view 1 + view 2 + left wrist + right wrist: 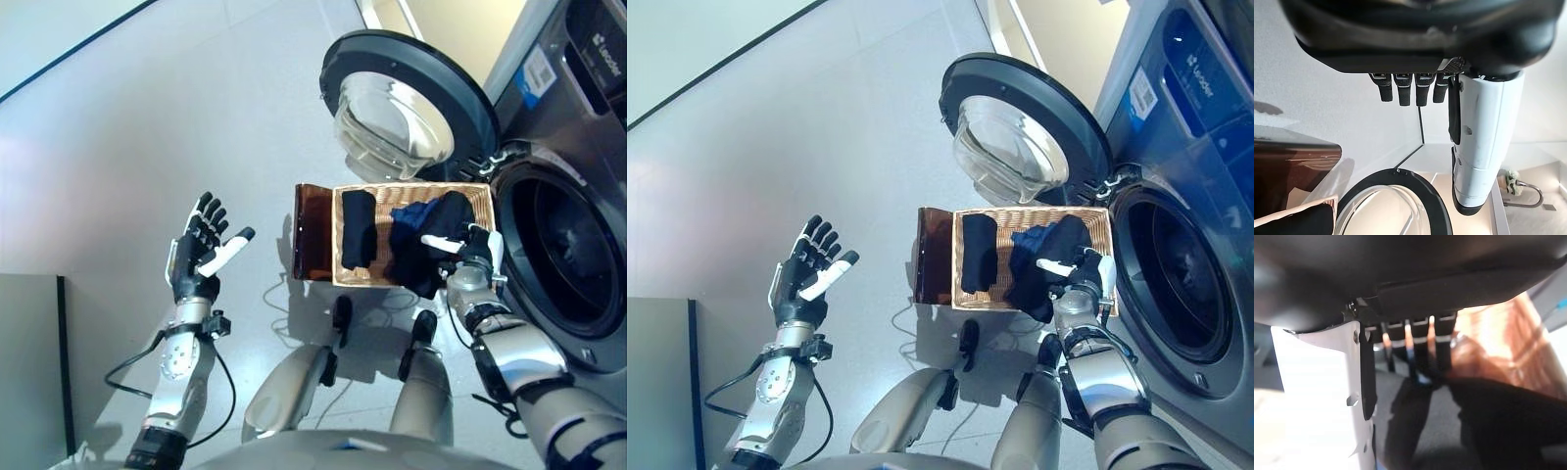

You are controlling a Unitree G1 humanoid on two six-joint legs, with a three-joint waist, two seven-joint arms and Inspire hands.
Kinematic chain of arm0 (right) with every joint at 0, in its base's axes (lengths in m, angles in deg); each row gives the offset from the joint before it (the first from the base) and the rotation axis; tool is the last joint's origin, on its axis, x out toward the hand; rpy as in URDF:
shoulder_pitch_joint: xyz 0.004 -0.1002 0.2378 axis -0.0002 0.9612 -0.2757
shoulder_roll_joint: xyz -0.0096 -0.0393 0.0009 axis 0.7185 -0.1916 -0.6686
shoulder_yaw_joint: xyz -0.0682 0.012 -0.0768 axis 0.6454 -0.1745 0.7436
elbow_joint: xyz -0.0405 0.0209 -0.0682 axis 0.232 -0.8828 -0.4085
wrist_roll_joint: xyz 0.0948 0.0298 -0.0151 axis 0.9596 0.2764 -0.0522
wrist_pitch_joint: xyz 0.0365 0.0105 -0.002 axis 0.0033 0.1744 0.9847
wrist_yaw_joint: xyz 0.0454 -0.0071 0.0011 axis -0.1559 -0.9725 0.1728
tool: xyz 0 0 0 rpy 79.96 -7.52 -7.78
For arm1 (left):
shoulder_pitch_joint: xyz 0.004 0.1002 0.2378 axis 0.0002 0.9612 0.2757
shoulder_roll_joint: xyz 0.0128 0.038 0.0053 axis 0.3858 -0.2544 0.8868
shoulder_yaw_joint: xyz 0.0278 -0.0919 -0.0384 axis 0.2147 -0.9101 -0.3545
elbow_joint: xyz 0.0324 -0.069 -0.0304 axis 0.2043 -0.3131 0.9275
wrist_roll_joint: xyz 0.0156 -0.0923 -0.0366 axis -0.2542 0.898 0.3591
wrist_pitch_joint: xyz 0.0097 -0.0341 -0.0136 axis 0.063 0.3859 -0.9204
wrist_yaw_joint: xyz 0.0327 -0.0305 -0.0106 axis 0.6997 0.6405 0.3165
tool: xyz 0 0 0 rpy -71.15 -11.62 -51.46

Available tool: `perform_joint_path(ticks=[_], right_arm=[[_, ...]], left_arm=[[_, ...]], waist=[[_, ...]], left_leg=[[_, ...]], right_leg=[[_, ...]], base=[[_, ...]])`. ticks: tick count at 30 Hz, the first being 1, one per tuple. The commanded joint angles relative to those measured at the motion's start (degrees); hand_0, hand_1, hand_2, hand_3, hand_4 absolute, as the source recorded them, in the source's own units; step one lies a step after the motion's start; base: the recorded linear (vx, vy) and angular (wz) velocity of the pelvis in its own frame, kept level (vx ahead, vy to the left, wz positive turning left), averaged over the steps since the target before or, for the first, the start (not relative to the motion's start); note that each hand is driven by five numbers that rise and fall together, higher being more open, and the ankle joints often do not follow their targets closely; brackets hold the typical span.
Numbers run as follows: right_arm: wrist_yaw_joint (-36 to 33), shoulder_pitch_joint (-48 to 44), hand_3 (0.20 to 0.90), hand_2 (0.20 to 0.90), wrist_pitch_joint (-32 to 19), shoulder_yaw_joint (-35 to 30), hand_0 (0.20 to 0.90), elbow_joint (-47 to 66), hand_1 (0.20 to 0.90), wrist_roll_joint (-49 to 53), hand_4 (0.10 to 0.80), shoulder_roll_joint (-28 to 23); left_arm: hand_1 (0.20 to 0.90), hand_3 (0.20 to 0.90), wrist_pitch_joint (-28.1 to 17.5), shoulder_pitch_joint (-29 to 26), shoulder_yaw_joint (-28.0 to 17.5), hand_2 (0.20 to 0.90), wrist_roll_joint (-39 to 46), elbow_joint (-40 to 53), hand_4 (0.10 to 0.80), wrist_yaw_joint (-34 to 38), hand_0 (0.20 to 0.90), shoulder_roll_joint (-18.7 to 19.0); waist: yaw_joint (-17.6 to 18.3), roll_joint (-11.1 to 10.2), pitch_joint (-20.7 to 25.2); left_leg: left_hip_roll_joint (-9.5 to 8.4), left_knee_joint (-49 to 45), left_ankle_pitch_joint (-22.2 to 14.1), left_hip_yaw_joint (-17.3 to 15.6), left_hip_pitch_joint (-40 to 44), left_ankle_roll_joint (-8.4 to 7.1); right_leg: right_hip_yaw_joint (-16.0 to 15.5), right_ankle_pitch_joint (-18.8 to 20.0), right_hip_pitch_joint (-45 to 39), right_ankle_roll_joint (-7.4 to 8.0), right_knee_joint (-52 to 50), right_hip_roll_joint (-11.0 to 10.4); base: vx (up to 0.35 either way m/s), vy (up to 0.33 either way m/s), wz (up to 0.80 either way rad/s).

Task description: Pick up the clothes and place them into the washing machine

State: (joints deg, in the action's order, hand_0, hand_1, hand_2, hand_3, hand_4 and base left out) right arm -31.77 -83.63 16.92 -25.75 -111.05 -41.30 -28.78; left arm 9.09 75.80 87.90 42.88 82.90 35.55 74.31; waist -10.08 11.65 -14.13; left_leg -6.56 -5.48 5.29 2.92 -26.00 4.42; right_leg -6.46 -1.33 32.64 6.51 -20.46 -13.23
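Wicker is what holds the laundry here: a woven basket [480, 201] sits on a brown stand right beside the washing machine [573, 245], whose round door [392, 98] stands swung wide open behind the basket. Inside it lie the clothes: a black piece [358, 227] stretched lengthwise from the near rim to the far one on the robot's left side of the basket, and a heap of dark and blue garments [421, 230] on the side nearest the drum. The right hand [1080, 277] is down at that heap, at the basket's near rim, so the cloth lies directly under and just ahead of it, and the drum opening is off to its right. From the head views I cannot tell whether its fingers have closed on anything; the white thumb points across the pile. The right wrist view gives more: the fingers [1410, 347] reach straight down to the dark fabric [1488, 421], their tips touching or sunk into it, but a closed grip doesn't show, so I would judge the hand to be opening again after closing. The left hand [201, 250] is well apart from the basket, raised over bare floor with fingers spread and holding nothing; its wrist view confirms it, looking past straight fingers at the door. The right arm is plainly the nearer one for both cloth and drum.
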Motion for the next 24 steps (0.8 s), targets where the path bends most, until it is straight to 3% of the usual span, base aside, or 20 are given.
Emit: perform_joint_path(ticks=[1,7,14,19,24], right_arm=[[1.3,-2.2,0.9,0.9,-2.1,3.0,0.9,4.5,0.9,-1.8,0.8,-1.2],[3.4,-0.8,0.9,0.9,-1.7,7.0,0.9,8.9,0.9,-6.0,0.8,-1.5],[8.0,5.2,0.9,0.9,-1.0,10.2,0.9,24.6,0.9,-9.6,0.8,-4.6],[14.4,16.6,0.9,0.9,-2.2,8.8,0.9,46.8,0.9,-10.5,0.8,-10.9],[19.7,20.1,0.9,0.9,-2.5,9.3,0.9,54.3,0.9,-11.6,0.8,-17.6]], left_arm=[[0.9,0.9,-4.7,-1.4,-7.0,0.9,-0.1,5.0,0.8,-0.3,0.9,0.7],[0.9,0.9,-4.2,-1.2,-9.0,0.9,0.0,5.2,0.8,-1.0,0.9,0.6],[0.9,0.9,-3.6,-0.2,-11.9,0.9,0.2,4.3,0.8,-2.2,0.9,1.1],[0.9,0.9,-3.1,1.2,-12.6,0.9,1.3,3.9,0.8,-4.4,0.9,1.3],[0.9,0.9,-2.5,2.0,-12.3,0.9,1.1,4.4,0.8,-6.4,0.9,2.2]], waist=[[-0.3,-3.9,0.4],[0.5,-5.8,0.2],[2.2,-8.1,-0.1],[3.7,-9.9,-0.3],[4.1,-10.6,-0.1]], left_leg=[[0.14,-3.1,-2.8,-1.2,-4.9,-3.55],[0.62,-3.6,-3.0,-1.5,-5.3,-3.57],[1.31,-3.8,-3.1,-1.5,-5.3,-3.73],[1.91,-4.0,-3.0,-1.4,-4.8,-3.92],[2.07,-4.1,-3.1,-1.2,-4.3,-4.05]], right_leg=[[-0.2,1.1,-3.2,-2.64,4.8,0.5],[0.1,1.2,-2.7,-2.84,4.7,1.2],[0.2,1.2,-2.6,-2.95,4.8,1.9],[0.0,1.2,-3.4,-2.94,5.1,2.4],[-0.3,1.2,-4.1,-2.9,5.2,2.4]], base=[[0.0,-0.011,0.06],[-0.001,-0.005,-0.01],[-0.009,-0.014,-0.05],[-0.007,-0.012,-0.02],[-0.001,-0.016,-0.04]])
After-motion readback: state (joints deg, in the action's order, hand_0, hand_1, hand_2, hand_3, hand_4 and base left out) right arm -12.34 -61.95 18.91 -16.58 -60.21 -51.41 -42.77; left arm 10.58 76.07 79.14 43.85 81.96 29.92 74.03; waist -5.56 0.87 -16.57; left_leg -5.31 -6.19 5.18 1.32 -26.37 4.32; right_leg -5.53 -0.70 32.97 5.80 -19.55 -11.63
